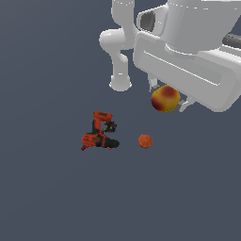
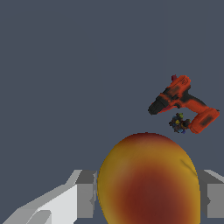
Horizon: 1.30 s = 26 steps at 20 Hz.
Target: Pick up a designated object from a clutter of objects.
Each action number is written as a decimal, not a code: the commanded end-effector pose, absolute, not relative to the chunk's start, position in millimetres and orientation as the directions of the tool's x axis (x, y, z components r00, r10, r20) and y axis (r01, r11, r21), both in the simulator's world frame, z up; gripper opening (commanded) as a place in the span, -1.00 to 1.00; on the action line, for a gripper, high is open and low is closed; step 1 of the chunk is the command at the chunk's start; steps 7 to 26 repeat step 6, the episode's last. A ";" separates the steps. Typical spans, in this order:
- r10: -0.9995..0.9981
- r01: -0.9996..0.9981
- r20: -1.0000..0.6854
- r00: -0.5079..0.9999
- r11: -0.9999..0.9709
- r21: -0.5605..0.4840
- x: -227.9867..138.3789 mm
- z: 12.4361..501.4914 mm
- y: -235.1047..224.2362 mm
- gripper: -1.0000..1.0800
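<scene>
The yellow ball with red blotches (image 1: 165,98) hangs in the air between my fingers, well above the grey floor. My gripper (image 1: 168,96) is shut on it, under the white hand at the exterior view's upper right. In the wrist view the ball (image 2: 148,181) fills the near foreground, with a finger (image 2: 85,192) pressed against each side. The red-and-black power drill (image 1: 99,133) lies on the floor below and toward the exterior view's left; it also shows in the wrist view (image 2: 183,105). The plain orange-red ball (image 1: 145,140) rests on the floor beside the drill.
The white arm base (image 1: 120,84) stands on the grey floor (image 1: 47,188) behind the objects. A small dark multicoloured piece (image 2: 178,123) sits by the drill's handle.
</scene>
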<state>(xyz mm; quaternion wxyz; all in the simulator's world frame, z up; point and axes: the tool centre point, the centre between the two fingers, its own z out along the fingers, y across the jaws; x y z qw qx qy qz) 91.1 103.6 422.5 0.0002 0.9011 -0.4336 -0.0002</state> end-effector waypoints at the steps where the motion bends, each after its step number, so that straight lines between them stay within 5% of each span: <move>1: -0.782 -0.782 0.000 0.623 -0.623 0.000 92.0 427.9 107.0 -1.00; 26: -0.782 -0.782 0.000 0.623 -0.623 0.000 93.0 430.5 108.9 -1.00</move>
